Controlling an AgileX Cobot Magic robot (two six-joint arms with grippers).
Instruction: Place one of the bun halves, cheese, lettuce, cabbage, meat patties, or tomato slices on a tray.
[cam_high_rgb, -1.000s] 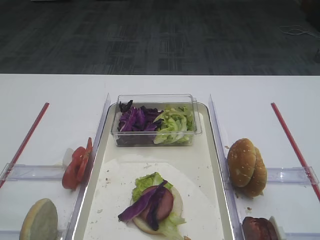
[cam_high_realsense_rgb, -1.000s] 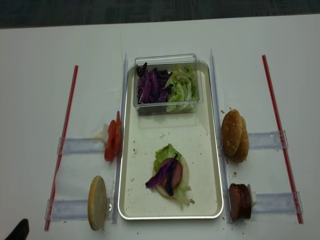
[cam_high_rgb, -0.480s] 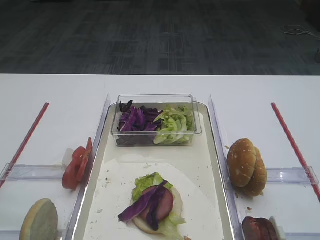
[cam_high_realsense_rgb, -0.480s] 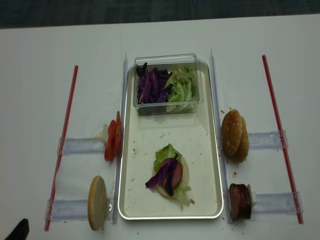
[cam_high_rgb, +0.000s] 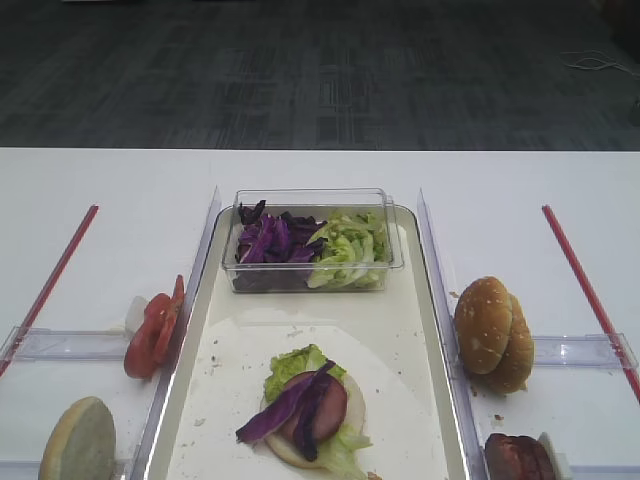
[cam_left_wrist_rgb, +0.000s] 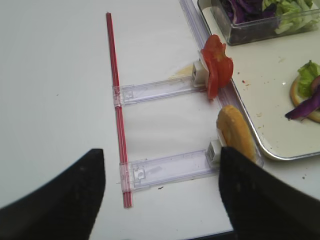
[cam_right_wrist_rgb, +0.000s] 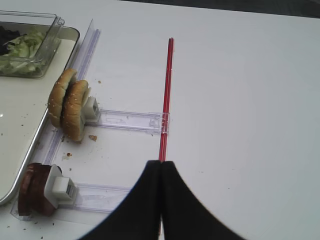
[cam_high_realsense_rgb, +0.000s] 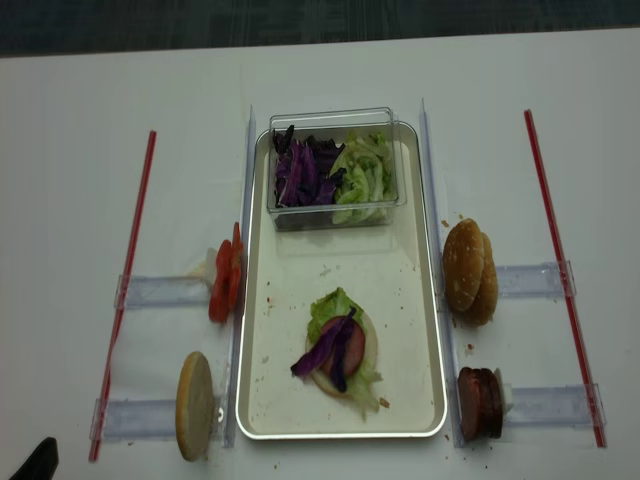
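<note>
The silver tray (cam_high_realsense_rgb: 340, 270) lies mid-table. On it sits a bun half topped with lettuce, a meat patty and cabbage (cam_high_realsense_rgb: 340, 352). Tomato slices (cam_left_wrist_rgb: 216, 67) and one bun half (cam_left_wrist_rgb: 235, 132) stand in clear holders left of the tray. Two bun halves (cam_right_wrist_rgb: 69, 105) and meat patties (cam_right_wrist_rgb: 34, 189) stand in holders on its right. Cheese is out of view. My left gripper (cam_left_wrist_rgb: 162, 195) hangs open and empty over the near left table, short of the bun half. My right gripper (cam_right_wrist_rgb: 161, 162) is shut on nothing, over a red strip.
A clear plastic box (cam_high_rgb: 310, 240) with purple cabbage and green lettuce stands on the tray's far end. Red strips (cam_high_realsense_rgb: 125, 290) (cam_high_realsense_rgb: 560, 270) run along both sides. Clear plastic rails (cam_high_rgb: 428, 280) flank the tray. Dark floor lies beyond the table's far edge.
</note>
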